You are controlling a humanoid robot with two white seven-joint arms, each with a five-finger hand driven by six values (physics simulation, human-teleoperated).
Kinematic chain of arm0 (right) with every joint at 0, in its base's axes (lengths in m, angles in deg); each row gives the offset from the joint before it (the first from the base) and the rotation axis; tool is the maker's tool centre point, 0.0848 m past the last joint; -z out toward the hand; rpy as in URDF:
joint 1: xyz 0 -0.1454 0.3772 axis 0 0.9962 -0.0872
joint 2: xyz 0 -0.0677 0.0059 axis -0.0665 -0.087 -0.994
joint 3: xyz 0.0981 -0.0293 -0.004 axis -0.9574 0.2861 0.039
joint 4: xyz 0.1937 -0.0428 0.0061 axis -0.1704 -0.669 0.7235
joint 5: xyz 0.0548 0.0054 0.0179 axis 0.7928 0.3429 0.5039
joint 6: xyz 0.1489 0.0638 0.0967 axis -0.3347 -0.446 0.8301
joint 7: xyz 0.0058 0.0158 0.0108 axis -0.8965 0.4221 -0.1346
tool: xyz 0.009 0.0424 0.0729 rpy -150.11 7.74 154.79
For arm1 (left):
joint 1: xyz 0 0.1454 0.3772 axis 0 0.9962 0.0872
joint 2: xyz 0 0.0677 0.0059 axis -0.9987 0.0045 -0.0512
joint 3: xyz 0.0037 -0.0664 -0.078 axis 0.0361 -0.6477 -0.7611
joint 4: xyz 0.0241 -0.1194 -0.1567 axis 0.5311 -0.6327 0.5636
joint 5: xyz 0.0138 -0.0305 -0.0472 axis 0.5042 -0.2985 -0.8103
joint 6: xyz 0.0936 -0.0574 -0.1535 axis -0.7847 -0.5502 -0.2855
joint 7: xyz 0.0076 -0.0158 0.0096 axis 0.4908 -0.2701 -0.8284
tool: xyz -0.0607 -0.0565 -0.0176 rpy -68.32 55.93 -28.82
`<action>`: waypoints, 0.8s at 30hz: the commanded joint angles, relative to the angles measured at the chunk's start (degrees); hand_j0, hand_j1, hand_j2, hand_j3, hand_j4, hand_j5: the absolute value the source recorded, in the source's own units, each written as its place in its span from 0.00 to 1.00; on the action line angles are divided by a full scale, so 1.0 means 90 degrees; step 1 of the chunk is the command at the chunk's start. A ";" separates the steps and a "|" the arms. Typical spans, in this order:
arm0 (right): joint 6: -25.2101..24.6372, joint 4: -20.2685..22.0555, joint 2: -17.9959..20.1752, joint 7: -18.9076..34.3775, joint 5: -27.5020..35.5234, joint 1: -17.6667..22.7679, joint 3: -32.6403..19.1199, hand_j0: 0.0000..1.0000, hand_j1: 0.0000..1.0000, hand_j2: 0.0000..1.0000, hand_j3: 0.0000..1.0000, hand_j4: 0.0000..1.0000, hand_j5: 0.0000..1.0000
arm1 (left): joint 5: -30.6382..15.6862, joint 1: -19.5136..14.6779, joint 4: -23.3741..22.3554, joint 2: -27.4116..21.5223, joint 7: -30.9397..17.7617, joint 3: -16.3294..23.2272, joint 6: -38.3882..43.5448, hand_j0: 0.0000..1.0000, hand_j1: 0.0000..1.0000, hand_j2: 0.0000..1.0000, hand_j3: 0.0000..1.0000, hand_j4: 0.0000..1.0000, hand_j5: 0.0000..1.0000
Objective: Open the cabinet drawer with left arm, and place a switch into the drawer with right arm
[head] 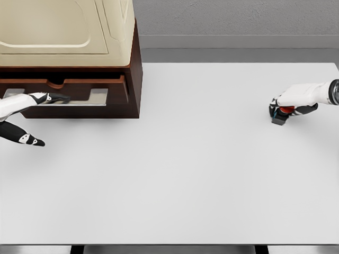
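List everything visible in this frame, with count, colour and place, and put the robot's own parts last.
cabinet: one, dark brown with a cream top, far left of the table.
drawer: one, dark brown, in the cabinet front, partly pulled out.
switch: one, black with a red button, far right of the table.
table: one, white, fills most of the view.
left hand: one, white, fingers reaching at the drawer front.
right hand: one, white, fingers closed around the switch.

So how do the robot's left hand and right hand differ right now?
The left hand is at the cabinet drawer on the table's left, fingers stretched out flat and holding nothing; the right hand is far off on the right, curled over the small switch with its red button. The left is at the drawer's handle; the right sits over the white table. Both are white.
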 commanded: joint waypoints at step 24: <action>-0.0006 0.1501 0.0028 -0.0066 0.0498 -0.0039 -0.0977 0.43 0.43 0.43 0.43 0.43 0.43 | -0.0089 0.0048 0.0515 -0.0316 -0.0017 0.0018 -0.0037 1.00 1.00 1.00 1.00 1.00 1.00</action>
